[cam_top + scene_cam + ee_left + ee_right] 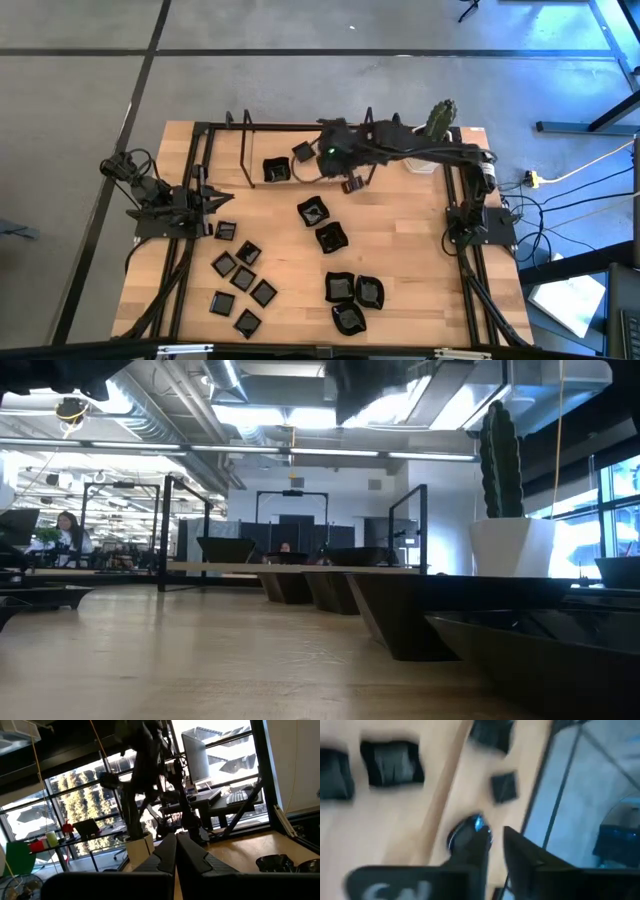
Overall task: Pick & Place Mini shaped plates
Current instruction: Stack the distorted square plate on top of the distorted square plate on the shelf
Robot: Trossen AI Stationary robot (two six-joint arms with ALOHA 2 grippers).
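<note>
Resting at the table's (400,250) left edge, the left gripper (214,200) has its claw pinched together. Beside it lie seven small flat square plates (243,279). Toward the middle sit two back-edge squares (277,171) and two larger dishes (313,211). Above the larger dishes hangs the right gripper (352,184), claw narrow, nothing visible between the fingers (470,845). Three wavy-edged plates (348,318) cluster front right. One cactus pot (436,125) stands at the back.
</note>
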